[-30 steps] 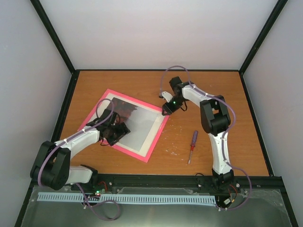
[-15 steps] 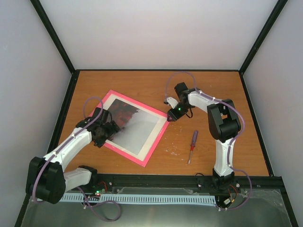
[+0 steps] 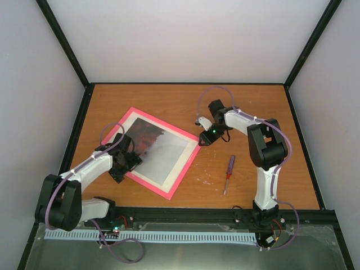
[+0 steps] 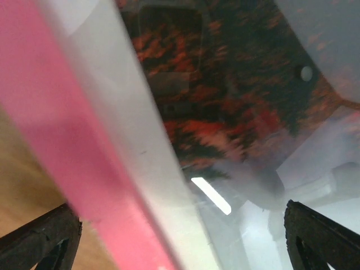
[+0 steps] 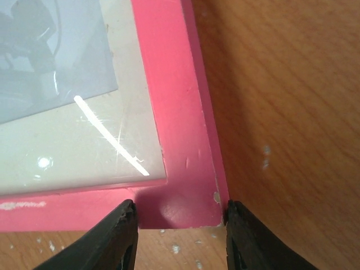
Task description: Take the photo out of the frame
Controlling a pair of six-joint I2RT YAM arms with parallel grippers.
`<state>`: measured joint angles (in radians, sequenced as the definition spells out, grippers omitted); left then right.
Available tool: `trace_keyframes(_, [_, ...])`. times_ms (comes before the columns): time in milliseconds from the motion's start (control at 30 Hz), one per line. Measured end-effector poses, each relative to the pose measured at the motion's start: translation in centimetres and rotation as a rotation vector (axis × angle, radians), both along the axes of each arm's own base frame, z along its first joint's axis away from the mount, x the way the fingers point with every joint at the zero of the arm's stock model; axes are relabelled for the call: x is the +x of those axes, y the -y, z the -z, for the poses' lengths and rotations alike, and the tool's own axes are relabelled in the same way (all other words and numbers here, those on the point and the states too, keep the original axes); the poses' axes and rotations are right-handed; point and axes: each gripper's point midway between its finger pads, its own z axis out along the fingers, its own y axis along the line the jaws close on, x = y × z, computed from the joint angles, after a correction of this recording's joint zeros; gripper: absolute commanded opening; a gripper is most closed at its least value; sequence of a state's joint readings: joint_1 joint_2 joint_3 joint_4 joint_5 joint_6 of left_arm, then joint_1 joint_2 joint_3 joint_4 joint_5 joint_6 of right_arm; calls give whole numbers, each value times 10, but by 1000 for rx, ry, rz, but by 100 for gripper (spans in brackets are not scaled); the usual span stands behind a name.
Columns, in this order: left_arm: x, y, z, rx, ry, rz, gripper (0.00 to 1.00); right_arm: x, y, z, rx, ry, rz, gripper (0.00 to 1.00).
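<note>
While the left claw (image 4: 180, 209) gaped over the frame (image 4: 62, 140), the right claw (image 5: 179, 211) straddled its corner — clamped or not, unclear.

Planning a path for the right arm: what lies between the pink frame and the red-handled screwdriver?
Nothing but bare wooden tabletop with a few pale specks separates the frame and the screwdriver, as the top view shows.

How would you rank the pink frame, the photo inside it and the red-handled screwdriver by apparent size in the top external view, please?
1. the frame, largest: it encloses the photo
2. the photo
3. the screwdriver, clearly smallest
</note>
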<state>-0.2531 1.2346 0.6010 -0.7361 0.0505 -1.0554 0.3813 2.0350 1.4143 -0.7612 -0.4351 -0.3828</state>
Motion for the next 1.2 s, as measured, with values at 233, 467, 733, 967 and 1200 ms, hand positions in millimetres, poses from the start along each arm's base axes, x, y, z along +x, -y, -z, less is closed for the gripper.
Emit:
trace_keyframes(233, [21, -1, 5, 30, 45, 20, 91, -21, 5, -2, 11, -13, -53, 42])
trace_keyframes(467, [61, 0, 4, 71, 120, 75, 83, -60, 20, -10, -1, -28, -115, 43])
trace_keyframes(733, [116, 20, -1, 40, 239, 172, 81, -102, 3, -17, 62, -74, -196, 44])
trace_keyframes(967, [154, 28, -3, 71, 285, 259, 82, -110, 0, -20, 76, -94, -207, 44])
trace_keyframes(1200, [183, 34, -34, 149, 371, 370, 81, -98, 4, -59, 143, -25, -158, 47])
